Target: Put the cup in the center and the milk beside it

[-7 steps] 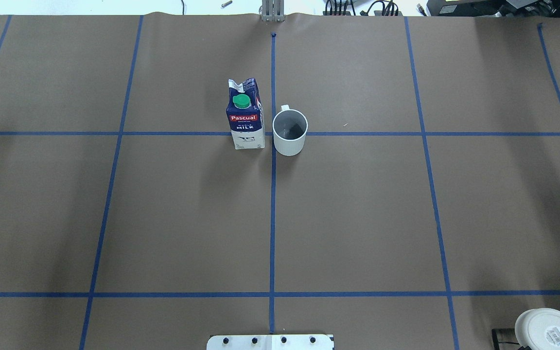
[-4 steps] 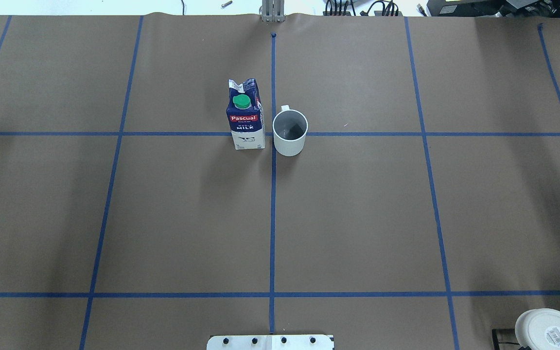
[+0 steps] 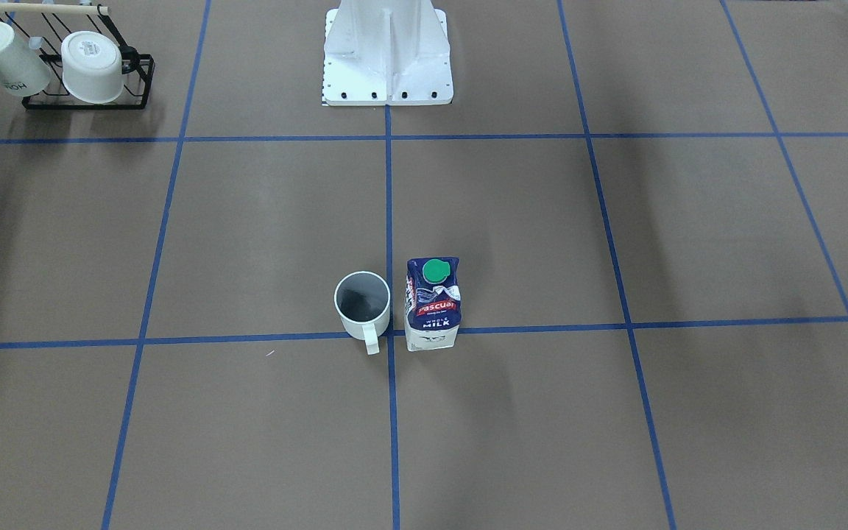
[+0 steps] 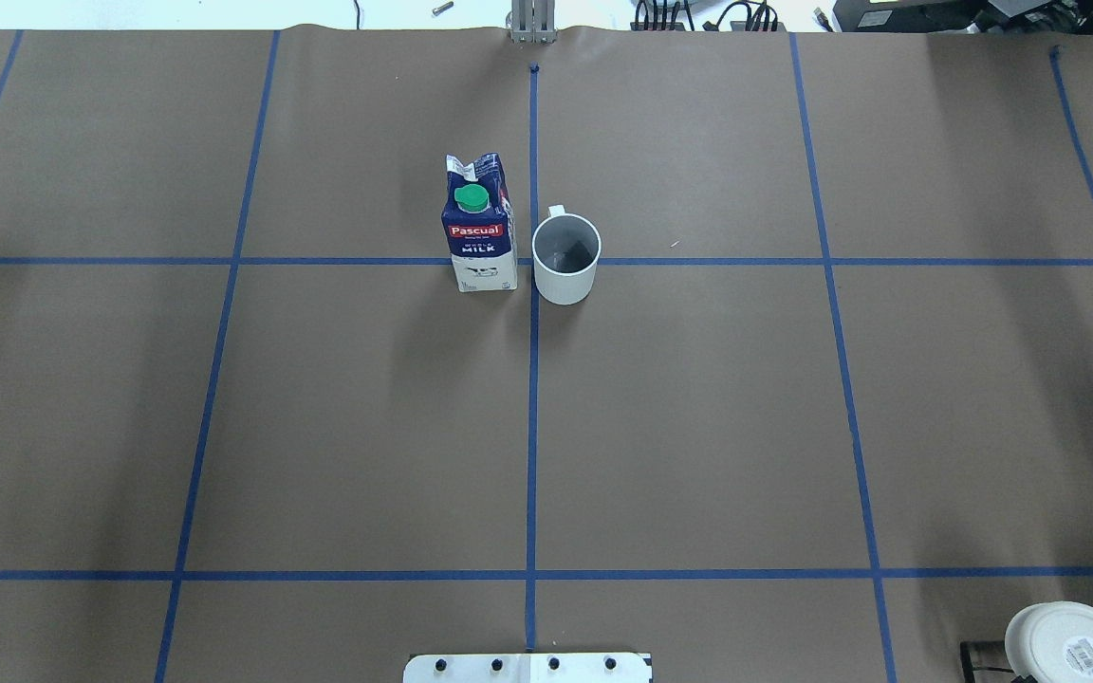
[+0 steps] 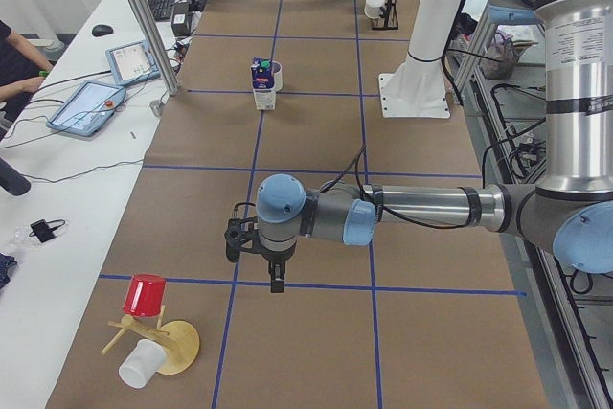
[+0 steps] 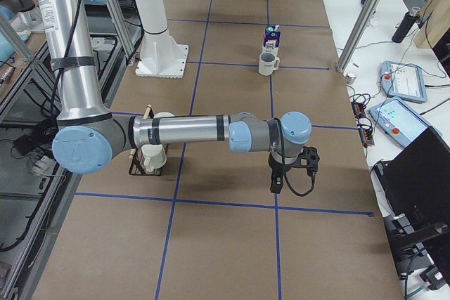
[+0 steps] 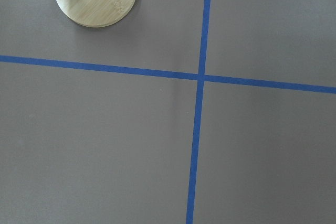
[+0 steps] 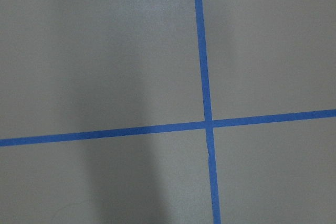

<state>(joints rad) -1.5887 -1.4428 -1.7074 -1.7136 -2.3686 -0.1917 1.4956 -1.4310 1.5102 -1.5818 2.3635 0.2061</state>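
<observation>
The off-white cup stands upright at the table's middle where two blue tape lines cross, its handle pointing away from the robot. It also shows in the front-facing view. The milk carton stands upright right beside it on its left; it shows too in the front-facing view. Both are small in the side views: the cup and the carton. The left gripper and the right gripper show only in the side views, far from both objects. I cannot tell whether they are open or shut.
A black rack with two white mugs stands near the robot's right. A wooden stand with a red cup and a white cup lies at the table's left end. The robot base is at the near edge.
</observation>
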